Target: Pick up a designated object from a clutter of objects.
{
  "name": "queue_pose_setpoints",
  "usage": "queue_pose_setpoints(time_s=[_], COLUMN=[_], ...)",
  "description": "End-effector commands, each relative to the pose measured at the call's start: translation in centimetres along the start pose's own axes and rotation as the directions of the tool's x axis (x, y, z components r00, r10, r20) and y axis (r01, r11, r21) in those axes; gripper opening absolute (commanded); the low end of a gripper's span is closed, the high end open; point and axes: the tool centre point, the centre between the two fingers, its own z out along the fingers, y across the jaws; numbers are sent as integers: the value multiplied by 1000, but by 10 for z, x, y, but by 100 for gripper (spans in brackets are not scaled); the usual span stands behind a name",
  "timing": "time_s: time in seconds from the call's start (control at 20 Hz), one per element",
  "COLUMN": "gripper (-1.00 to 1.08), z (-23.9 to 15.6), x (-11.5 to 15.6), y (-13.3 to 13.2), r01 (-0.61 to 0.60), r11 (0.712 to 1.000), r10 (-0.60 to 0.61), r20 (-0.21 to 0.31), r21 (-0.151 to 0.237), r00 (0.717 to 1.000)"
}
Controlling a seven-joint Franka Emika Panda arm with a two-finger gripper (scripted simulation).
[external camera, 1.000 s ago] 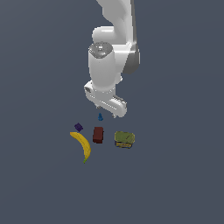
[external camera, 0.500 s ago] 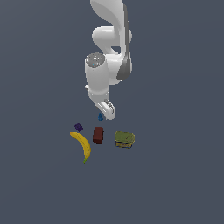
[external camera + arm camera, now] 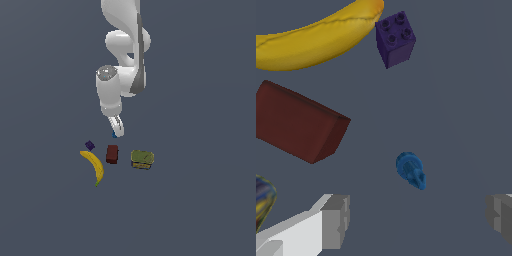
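The gripper [image 3: 416, 217] hangs low over the floor with its two grey fingers [image 3: 336, 220] spread wide apart and nothing between the pads. The tiny bright-blue piece [image 3: 411, 171] lies on the dark floor just ahead of the fingertips, roughly centred across the gap but not yet inside it, and touching neither finger. In the wrist view it reads as a short peg or cone lying on its side: the broader, rounded end faces away from the gripper and the narrower end points back toward the fingers, slanted a little toward the finger whose pad shows only at the picture's edge. Its long axis therefore runs nearly crosswise to the line joining the two fingertips, with a slight tilt. In the exterior view the blue piece [image 3: 115, 134] shows only as a speck at the tip of the gripper [image 3: 117, 131], so its pose cannot be read there. Beyond the piece, farther from the fingers, sits the small dark purple cube [image 3: 395, 38] with four studs on its top face, and beside that the yellow banana [image 3: 316, 37]. The dark red block [image 3: 300, 123] lies off to the side of the wholly visible finger, apart from the blue piece. The olive-green box [image 3: 142, 159] stands well clear, on the far side of the red block from the banana in the exterior view.
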Motion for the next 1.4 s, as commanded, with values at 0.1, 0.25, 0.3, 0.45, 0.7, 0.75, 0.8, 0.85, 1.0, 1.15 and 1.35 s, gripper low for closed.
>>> queue_pose_setpoints(time_s=[0.1, 0.25, 0.3, 0.45, 0.7, 0.75, 0.8, 0.85, 1.0, 1.15, 1.35], gripper=[100, 100, 100, 100, 100, 100, 100, 100, 100, 100, 100], z=[6, 7, 8, 8, 18, 21, 25, 29, 42, 51, 58], x=[0, 0, 0, 0, 0, 0, 0, 0, 0, 0, 0], y=[8, 10, 10, 10, 10, 10, 11, 11, 11, 11, 11], r01=[-51, -63, -64, -59, -60, -61, -61, -62, -63, -64, -64], r11=[999, 998, 998, 998, 998, 998, 998, 998, 998, 998, 998], r10=[51, 63, 64, 59, 60, 61, 61, 62, 63, 64, 64], r20=[-2, -3, -3, -2, -3, -3, -3, -3, -3, -3, -3], r21=[0, -1, -1, -1, -1, -1, -1, -1, -1, -1, -1], r00=[999, 998, 998, 998, 998, 998, 998, 998, 998, 998, 998])
